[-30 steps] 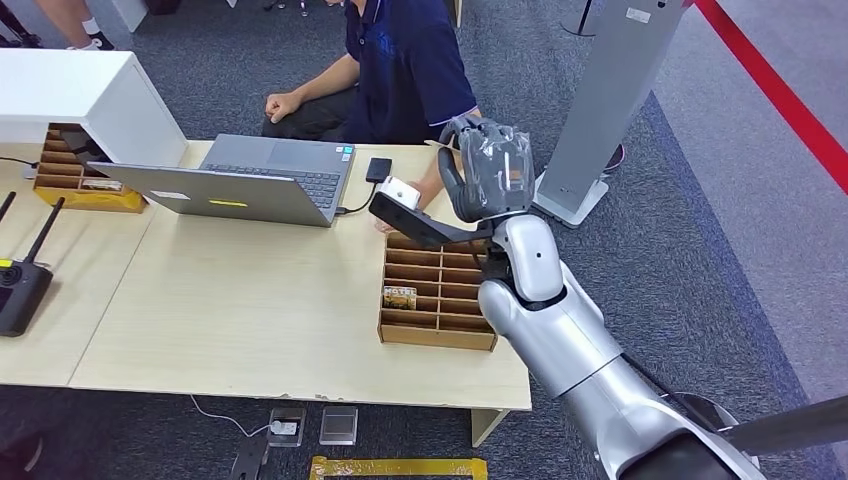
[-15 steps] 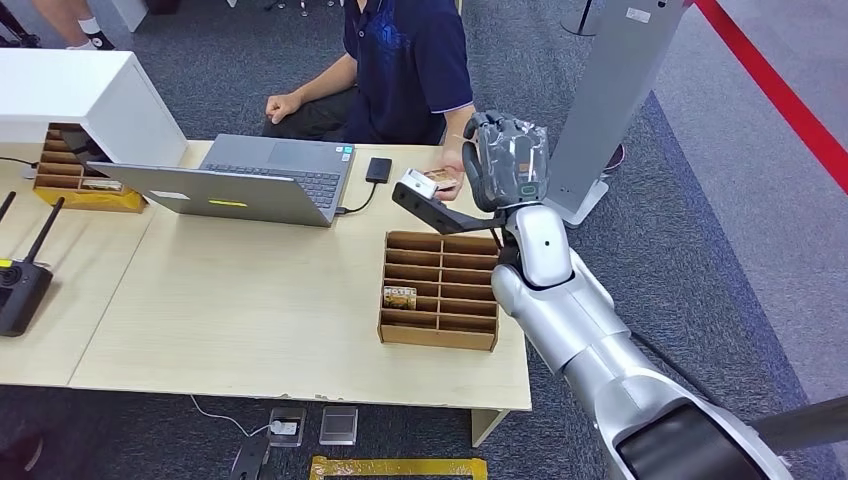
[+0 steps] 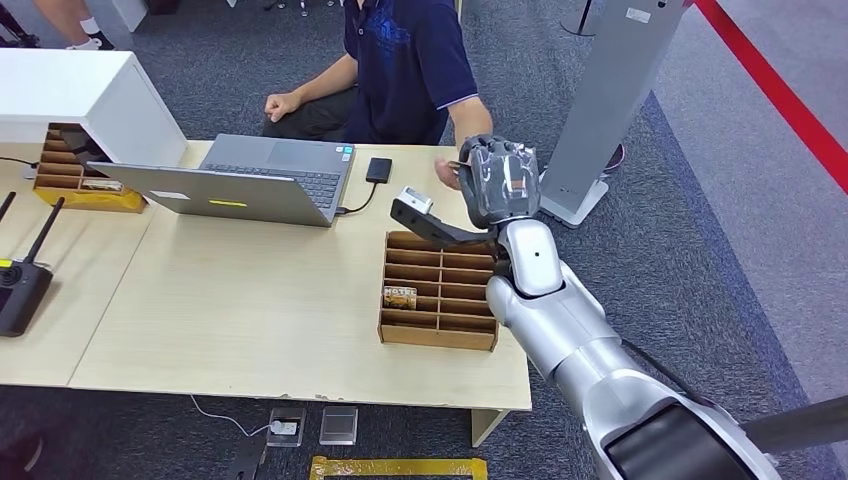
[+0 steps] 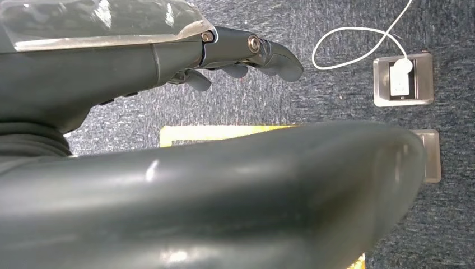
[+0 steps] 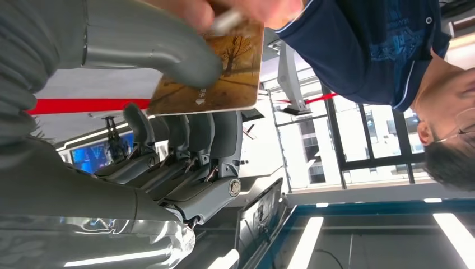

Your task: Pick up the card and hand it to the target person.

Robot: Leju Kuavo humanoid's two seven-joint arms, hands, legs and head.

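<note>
Item: card (image 5: 215,67), pinched between thumb and fingers of the right hand (image 3: 500,180), raised over the worktop's (image 3: 240,300) far right corner; the person's hand (image 5: 246,8) touches its far edge. Left hand (image 4: 241,53): holds nothing, fingers loosely extended above carpet. Risk: dropped card if the robot lets go before the person's grip is firm; tugging if it lets go late.

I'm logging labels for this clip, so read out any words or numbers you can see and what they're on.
"HOTEL", small but likely: tray card in the wooden slotted tray.
Held card in the right hand: small white mark, too blurred to read.
Yellow sticker on the laptop: nothing legible.
Label on the grey stand: too small to read.
</note>
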